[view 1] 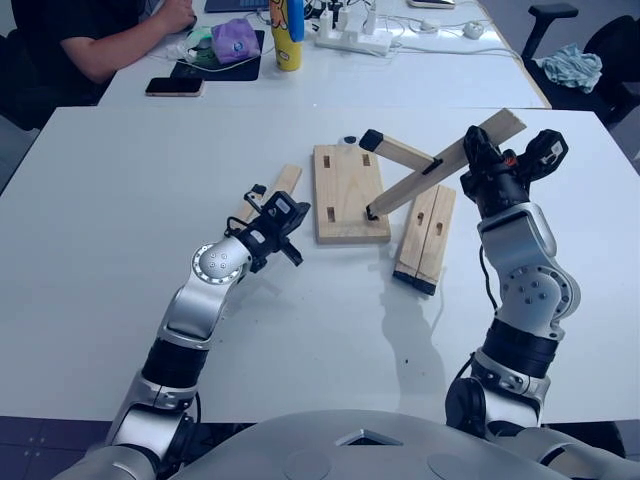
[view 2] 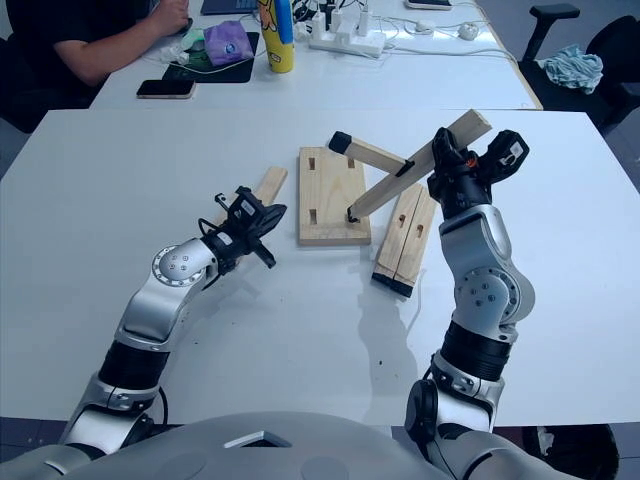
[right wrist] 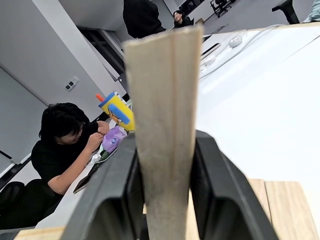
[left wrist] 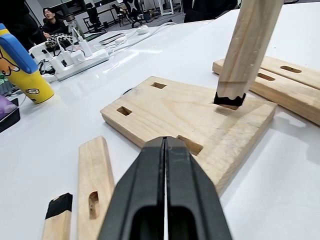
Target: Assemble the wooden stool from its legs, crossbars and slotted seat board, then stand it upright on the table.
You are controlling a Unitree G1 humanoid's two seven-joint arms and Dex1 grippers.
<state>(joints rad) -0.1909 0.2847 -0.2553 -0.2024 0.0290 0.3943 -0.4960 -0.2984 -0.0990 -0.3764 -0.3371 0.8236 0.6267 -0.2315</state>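
Left eye view: white table [view 1: 100,200], cluttered desk [view 1: 450,80] behind; left pincer [left wrist: 165,145] together, right pincer [view 1: 477,152] clamped on leg [view 1: 415,183].

I'm seeing a yellow bottle [view 1: 288,35] standing on the far desk [view 1: 450,85] beside a white power strip [view 1: 352,40] — a phone [view 1: 174,87] and a purple pouch [view 1: 236,40] are lying further left.

One seat board [view 1: 345,195] with three visible slots [view 1: 327,158]. Six wooden bars [view 1: 400,151]: a joined pair [view 1: 420,181], a side-by-side pair [view 1: 426,238] and a loose pair [left wrist: 94,186]. Behind them, one yellow bottle [view 1: 288,40], one phone [view 1: 175,86], one power strip [view 1: 352,40]
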